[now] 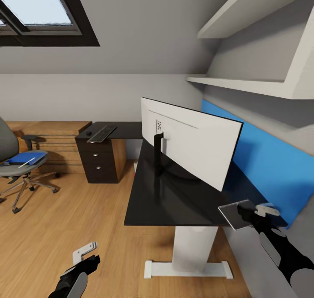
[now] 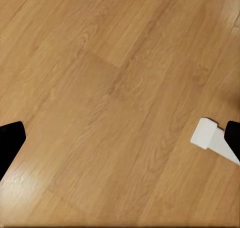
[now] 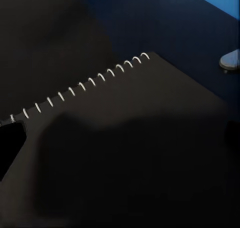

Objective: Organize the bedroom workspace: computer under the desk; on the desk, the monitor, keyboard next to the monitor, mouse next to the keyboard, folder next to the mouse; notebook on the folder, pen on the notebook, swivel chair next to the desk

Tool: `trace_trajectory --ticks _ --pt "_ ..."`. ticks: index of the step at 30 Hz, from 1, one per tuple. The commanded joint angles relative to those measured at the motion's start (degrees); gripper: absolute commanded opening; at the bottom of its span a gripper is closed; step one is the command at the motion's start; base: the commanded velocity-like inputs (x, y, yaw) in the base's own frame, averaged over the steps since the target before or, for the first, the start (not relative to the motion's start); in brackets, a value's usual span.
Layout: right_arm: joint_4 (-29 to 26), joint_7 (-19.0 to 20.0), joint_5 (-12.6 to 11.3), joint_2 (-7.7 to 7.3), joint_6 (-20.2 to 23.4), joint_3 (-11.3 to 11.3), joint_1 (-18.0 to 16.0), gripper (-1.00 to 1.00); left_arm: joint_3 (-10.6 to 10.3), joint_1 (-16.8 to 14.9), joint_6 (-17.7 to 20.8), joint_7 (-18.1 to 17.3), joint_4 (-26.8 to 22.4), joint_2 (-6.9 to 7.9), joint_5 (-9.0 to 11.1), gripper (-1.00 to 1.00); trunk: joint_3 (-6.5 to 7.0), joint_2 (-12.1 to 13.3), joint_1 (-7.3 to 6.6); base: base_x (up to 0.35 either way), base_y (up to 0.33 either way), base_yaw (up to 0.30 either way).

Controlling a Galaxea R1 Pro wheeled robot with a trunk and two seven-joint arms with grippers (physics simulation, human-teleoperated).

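Note:
The monitor (image 1: 192,145) stands on the black desk (image 1: 174,202), white back towards me. On the desk's far wing lie the keyboard (image 1: 101,133) and the mouse (image 1: 89,133). At the left stands the swivel chair (image 1: 11,169), apart from the desk, with the blue folder (image 1: 24,157) and the white pen (image 1: 27,162) on its seat. A dark spiral notebook (image 1: 233,214) (image 3: 130,153) lies at the desk's near right corner, and my right gripper (image 1: 249,211) (image 3: 120,138) stands open right over it. My left gripper (image 1: 89,252) (image 2: 120,138) hangs open above the floor. The computer is out of view.
A dark drawer unit (image 1: 102,160) stands under the desk's far wing, with low wooden shelving (image 1: 56,136) beside it. White wall shelves (image 1: 244,84) jut out above the blue back panel (image 1: 270,167). The desk's white pedestal (image 1: 192,250) rises from the wooden floor (image 1: 65,219).

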Motion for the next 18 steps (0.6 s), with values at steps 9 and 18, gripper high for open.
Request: trace_trajectory --ticks 9,18 --pt "4.40 -0.14 -0.60 -0.04 -0.10 0.09 0.00 1.00 -0.17 -0.03 0.14 0.48 -0.10 0.07 0.48 1.00 -0.07 -0.03 -0.01 -0.020 0.000 0.000" --pt "4.37 -0.14 -0.60 -0.04 -0.11 0.09 0.00 1.00 -0.21 -0.03 0.15 0.50 -0.03 0.07 0.49 1.00 1.55 3.58 -1.99 0.000 0.000 0.000"
